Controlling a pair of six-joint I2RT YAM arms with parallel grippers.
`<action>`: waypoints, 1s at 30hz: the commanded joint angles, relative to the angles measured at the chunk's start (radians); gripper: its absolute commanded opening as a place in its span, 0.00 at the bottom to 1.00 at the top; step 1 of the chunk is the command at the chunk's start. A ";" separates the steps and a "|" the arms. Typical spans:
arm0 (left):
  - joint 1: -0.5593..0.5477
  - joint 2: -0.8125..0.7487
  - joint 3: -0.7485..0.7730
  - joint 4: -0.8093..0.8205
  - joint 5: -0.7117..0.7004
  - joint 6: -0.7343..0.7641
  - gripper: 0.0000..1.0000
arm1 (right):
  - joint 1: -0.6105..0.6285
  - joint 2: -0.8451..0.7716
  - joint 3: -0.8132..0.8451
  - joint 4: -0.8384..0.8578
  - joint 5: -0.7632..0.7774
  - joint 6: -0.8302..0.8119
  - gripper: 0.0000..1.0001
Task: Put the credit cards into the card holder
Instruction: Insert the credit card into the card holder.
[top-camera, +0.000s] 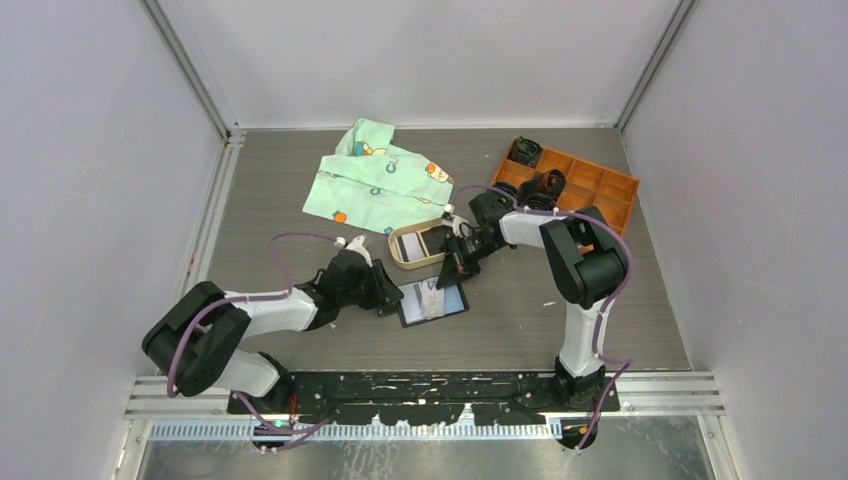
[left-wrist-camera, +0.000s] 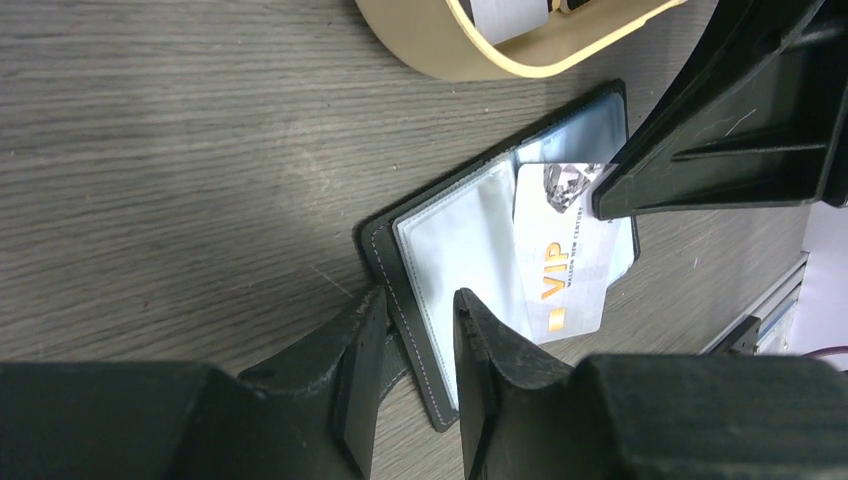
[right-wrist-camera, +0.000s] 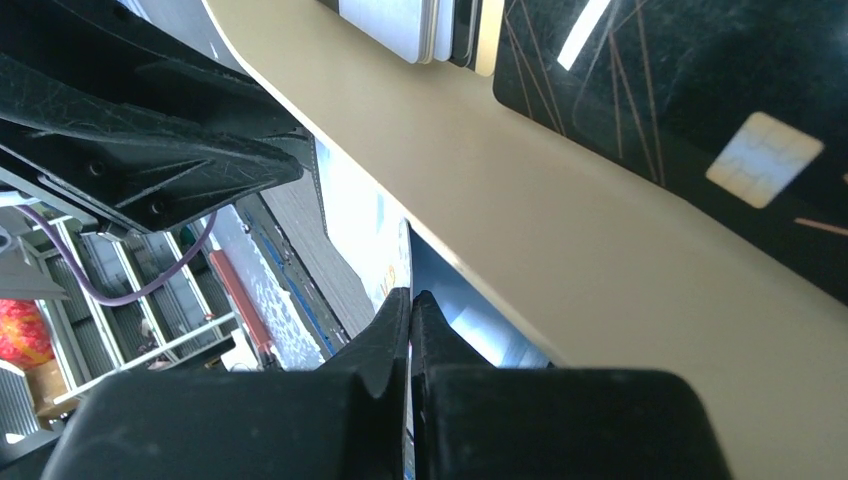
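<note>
two claws mid frame, left claw (left-wrist-camera: 420, 310) part open at the left edge of the open card holder (left-wrist-camera: 450, 240) on the desk (left-wrist-camera: 180, 150), right claw (right-wrist-camera: 410, 300) pinching a whitish vip credit card (left-wrist-camera: 565, 270) over its pocket, tan tray (left-wrist-camera: 450, 60) above

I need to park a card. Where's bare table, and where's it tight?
Bare table left of the green cloth, and the near strip right of the card holder. Crowded at centre: the tan tray, the left gripper part open at the holder, the right gripper holding a card over it.
</note>
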 joint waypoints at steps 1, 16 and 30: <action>0.007 0.047 0.020 -0.025 0.020 0.033 0.32 | 0.019 -0.004 0.024 -0.011 0.020 -0.027 0.01; 0.007 0.100 0.046 -0.018 0.058 0.031 0.30 | 0.046 0.006 0.022 0.003 0.086 0.018 0.03; -0.036 -0.253 0.093 -0.281 -0.053 0.140 0.41 | 0.046 0.008 0.025 0.007 0.086 0.027 0.11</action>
